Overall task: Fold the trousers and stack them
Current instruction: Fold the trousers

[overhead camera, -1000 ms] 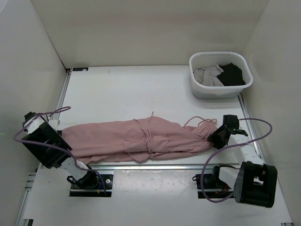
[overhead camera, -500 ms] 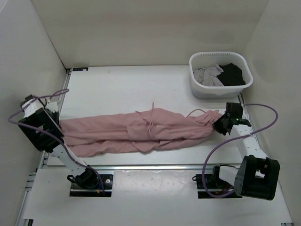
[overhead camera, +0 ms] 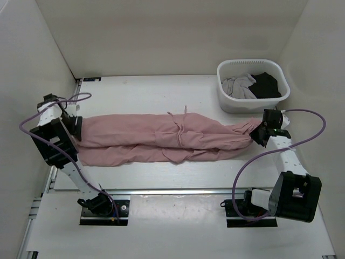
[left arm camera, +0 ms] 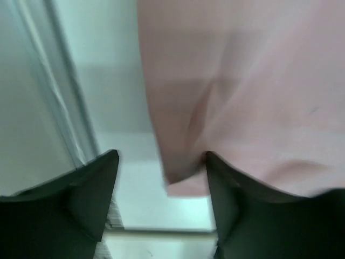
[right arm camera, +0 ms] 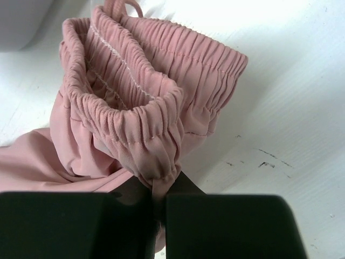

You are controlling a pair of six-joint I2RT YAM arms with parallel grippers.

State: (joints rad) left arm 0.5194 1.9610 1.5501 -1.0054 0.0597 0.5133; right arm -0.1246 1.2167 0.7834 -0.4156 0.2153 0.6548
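The pink trousers [overhead camera: 167,137] lie stretched in a long band across the middle of the table, legs to the left and waistband to the right. My left gripper [overhead camera: 75,128] is at the leg ends. In the left wrist view it [left arm camera: 161,189] is open, and a hem corner of the trousers [left arm camera: 242,81] sits between the jaws against the right finger [left arm camera: 237,205]. My right gripper [overhead camera: 260,134] is at the waist end. In the right wrist view it [right arm camera: 159,191] is shut on the gathered elastic waistband [right arm camera: 135,108].
A white laundry basket [overhead camera: 249,105] with grey and black clothes stands at the back right, just behind the right gripper; its wall shows in the right wrist view [right arm camera: 19,21]. White walls close in the left, right and back sides.
Both arms carried the trousers from the near edge toward the middle of the table and pulled them out straight. The left jaws now stand apart.
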